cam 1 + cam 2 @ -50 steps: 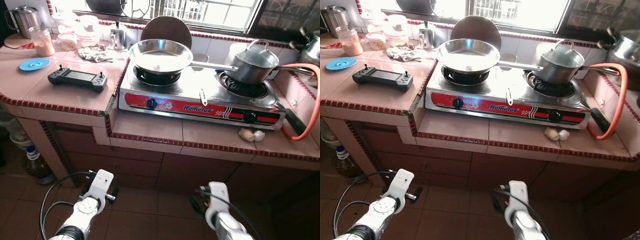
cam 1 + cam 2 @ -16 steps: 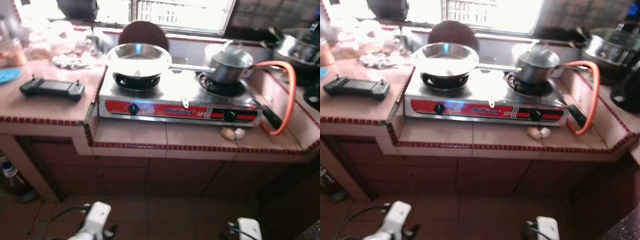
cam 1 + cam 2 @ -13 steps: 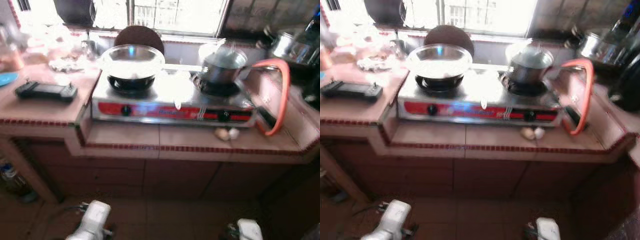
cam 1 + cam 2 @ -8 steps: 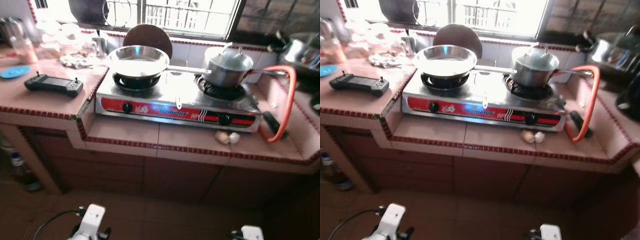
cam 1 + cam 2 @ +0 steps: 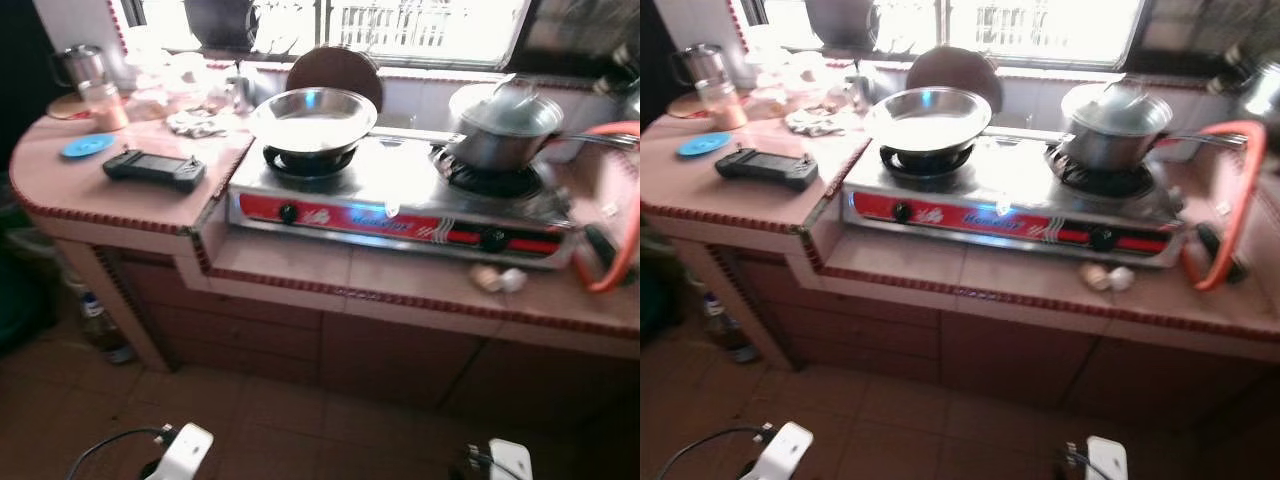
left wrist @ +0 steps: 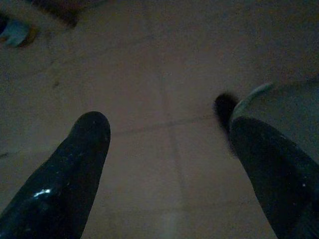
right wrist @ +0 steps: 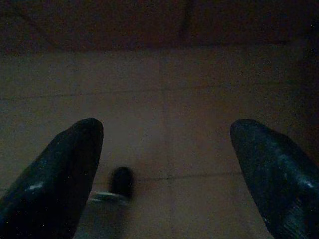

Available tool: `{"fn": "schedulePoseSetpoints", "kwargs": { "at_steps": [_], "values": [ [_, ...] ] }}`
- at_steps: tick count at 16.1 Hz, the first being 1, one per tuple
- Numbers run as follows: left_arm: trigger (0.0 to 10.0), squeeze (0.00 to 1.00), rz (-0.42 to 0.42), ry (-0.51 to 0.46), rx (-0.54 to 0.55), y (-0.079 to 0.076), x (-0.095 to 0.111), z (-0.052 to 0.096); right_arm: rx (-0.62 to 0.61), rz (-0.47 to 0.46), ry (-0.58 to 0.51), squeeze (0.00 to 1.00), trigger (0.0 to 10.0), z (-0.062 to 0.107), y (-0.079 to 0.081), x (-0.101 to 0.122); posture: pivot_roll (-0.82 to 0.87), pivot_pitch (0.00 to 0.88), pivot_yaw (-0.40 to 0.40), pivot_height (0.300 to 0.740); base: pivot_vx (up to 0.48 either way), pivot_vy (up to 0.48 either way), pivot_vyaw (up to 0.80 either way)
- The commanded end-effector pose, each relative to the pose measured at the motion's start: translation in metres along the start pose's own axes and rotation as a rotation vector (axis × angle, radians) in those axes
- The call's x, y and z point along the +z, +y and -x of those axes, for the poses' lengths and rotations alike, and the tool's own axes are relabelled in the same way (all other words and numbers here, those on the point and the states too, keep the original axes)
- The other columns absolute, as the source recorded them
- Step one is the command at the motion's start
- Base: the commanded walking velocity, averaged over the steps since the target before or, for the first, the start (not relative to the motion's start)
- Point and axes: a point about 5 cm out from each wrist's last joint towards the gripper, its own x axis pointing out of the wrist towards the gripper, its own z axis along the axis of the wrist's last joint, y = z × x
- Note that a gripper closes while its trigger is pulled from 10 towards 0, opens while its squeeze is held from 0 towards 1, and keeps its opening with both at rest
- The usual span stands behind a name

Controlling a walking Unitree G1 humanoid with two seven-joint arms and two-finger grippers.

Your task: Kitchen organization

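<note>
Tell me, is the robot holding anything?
No, nothing. The left tool and the right tool both hang open over the floor tiles, with nothing between their fingers.

A pink tiled counter (image 5: 290,275) carries a stove (image 5: 400,205), a black controller (image 5: 155,166), a blue lid (image 5: 87,146), a jar (image 5: 104,104), a rag (image 5: 200,122), garlic (image 5: 497,279) and an orange hose (image 5: 630,240).

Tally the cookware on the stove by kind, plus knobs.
Frying pan: 1
Lidded saucepan: 1
Black knobs: 2
Total: 4
</note>
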Motion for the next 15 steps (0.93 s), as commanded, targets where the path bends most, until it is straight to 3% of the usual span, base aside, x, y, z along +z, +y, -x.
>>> {"fn": "schedulePoseSetpoints", "kwargs": {
  "at_steps": [1, 4, 6, 11, 12, 15],
  "values": [
    [10.0, 0.00, -0.046, 0.018, -0.005, 0.005, -0.004, 0.002, -0.001, -0.044, -0.033, 0.00, 10.0, -0.002, 0.005, 0.007, 0.27, 0.000, 0.011, 0.740, 0.000, 0.000, 0.00],
    [10.0, 0.00, -0.104, 0.031, 0.011, 0.017, -0.005, 0.004, 0.019, -0.068, -0.048, 0.00, 10.0, -0.002, 0.024, 0.005, 0.26, 0.000, 0.053, 0.740, 0.000, 0.000, 0.00],
    [10.0, 0.00, -0.093, 0.015, 0.019, 0.020, -0.001, 0.004, 0.022, -0.067, -0.047, 0.00, 10.0, -0.002, 0.025, 0.003, 0.26, 0.000, 0.045, 0.740, 0.000, 0.000, 0.00],
    [10.0, 0.00, -0.001, -0.008, 0.046, 0.022, 0.005, 0.003, 0.082, 0.017, -0.090, 0.00, 10.0, -0.005, 0.027, 0.017, 0.26, 0.000, -0.069, 0.740, 0.000, 0.000, 0.00],
    [10.0, 0.00, 0.052, -0.008, 0.073, 0.026, 0.003, 0.003, 0.098, 0.036, -0.099, 0.00, 10.0, -0.006, 0.029, 0.022, 0.27, 0.000, -0.086, 0.740, 0.000, 0.000, 0.00],
    [10.0, 0.00, 0.092, -0.010, 0.112, 0.035, -0.002, 0.007, 0.143, 0.064, -0.118, 0.00, 10.0, -0.010, 0.037, 0.037, 0.33, 0.000, -0.156, 0.740, 0.000, 0.000, 0.00]
  ]
}}
